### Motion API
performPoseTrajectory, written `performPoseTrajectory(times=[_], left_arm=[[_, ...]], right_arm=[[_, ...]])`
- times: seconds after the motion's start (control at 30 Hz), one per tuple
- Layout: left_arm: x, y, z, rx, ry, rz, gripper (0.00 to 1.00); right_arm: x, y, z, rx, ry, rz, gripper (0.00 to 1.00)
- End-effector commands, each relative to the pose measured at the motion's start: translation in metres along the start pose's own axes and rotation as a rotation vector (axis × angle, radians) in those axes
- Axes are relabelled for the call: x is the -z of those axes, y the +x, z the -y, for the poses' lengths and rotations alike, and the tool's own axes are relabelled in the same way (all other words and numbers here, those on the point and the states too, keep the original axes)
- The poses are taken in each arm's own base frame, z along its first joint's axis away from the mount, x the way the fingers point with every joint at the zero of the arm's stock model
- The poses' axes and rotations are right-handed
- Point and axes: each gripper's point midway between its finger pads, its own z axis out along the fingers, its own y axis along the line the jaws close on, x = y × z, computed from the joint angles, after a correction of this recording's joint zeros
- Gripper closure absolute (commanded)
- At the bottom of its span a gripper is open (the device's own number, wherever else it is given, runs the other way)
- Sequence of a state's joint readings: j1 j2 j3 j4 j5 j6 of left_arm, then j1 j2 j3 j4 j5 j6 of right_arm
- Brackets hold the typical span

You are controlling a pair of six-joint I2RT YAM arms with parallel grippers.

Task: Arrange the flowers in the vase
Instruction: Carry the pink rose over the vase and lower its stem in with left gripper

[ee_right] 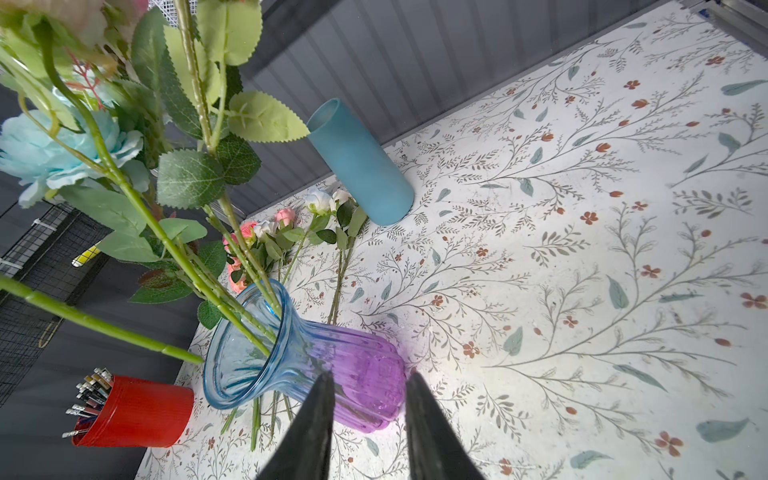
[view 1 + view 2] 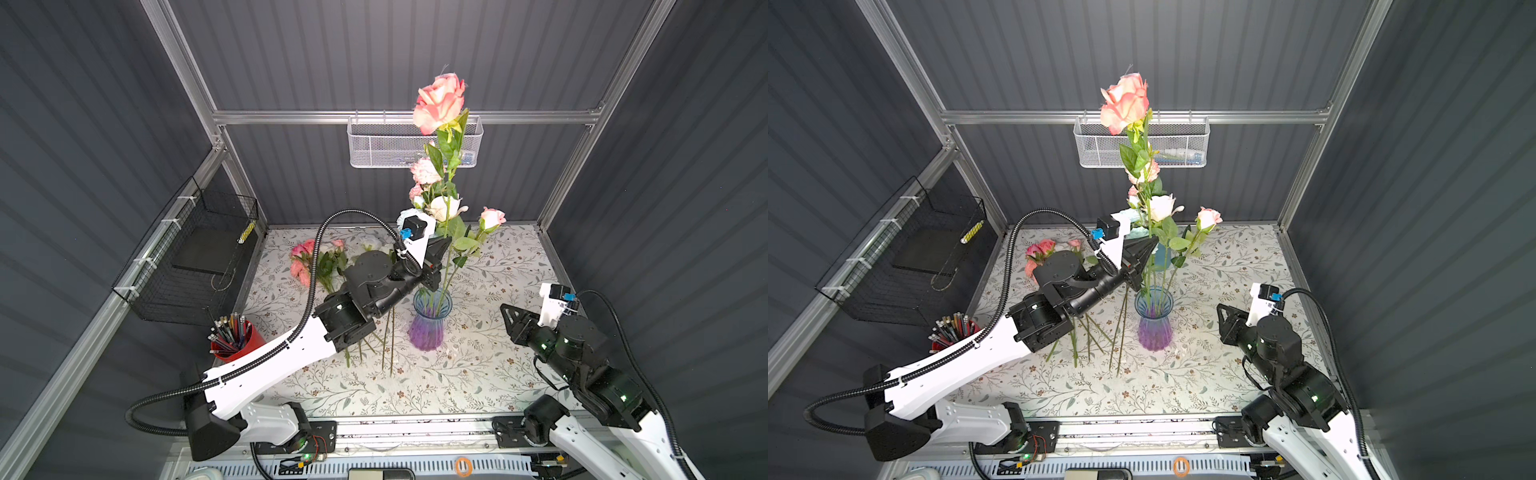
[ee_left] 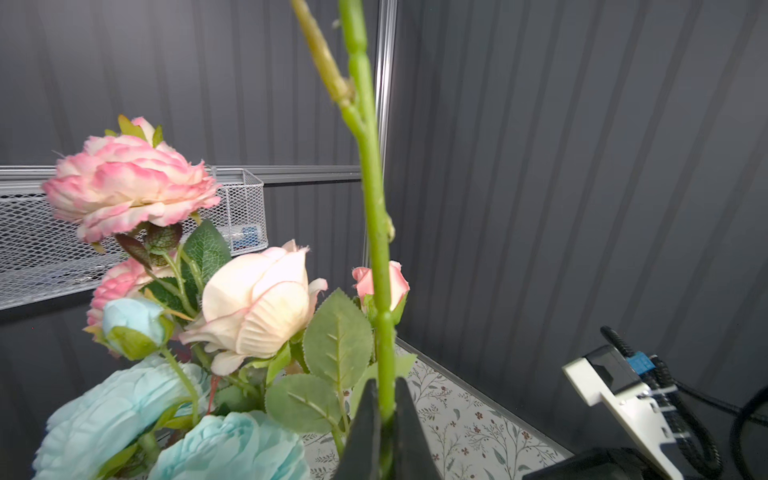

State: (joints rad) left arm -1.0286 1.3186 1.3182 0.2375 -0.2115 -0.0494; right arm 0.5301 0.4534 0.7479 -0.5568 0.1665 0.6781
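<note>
Left jaws are clamped on the stem (image 3: 376,249) of a tall coral rose (image 2: 440,104), gripping low, with the bloom way above them. Well below them the cut end sits right at the lip of the vase (image 1: 299,349); can't tell if it's inside. A few flowers (image 3: 257,307) stand in there already. The stem looks stiff, light and top-heavy, so low and firm seems the spot. Right jaws are apart, empty, well clear of the vase. Loose flowers (image 2: 301,259) lie on the counter (image 2: 498,374) beyond the left jaws.
</note>
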Motion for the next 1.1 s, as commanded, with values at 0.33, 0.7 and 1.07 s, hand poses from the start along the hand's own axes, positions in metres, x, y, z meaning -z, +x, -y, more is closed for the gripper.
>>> performPoseTrajectory(times=[0.33, 0.7, 1.07], left_arm=[[0.012, 0.091, -0.014, 0.038, -0.188, -0.092, 1.0], [0.016, 0.119, -0.005, 0.012, -0.191, -0.189, 0.83], [0.026, 0.122, 0.003, -0.039, -0.148, -0.321, 0.45]], right_arm=[[-0.008, 0.013, 0.011, 0.011, 0.024, -0.015, 0.64], [-0.017, 0.02, 0.012, -0.001, 0.028, -0.041, 0.62], [-0.016, 0.017, 0.007, -0.023, 0.011, -0.035, 0.61]])
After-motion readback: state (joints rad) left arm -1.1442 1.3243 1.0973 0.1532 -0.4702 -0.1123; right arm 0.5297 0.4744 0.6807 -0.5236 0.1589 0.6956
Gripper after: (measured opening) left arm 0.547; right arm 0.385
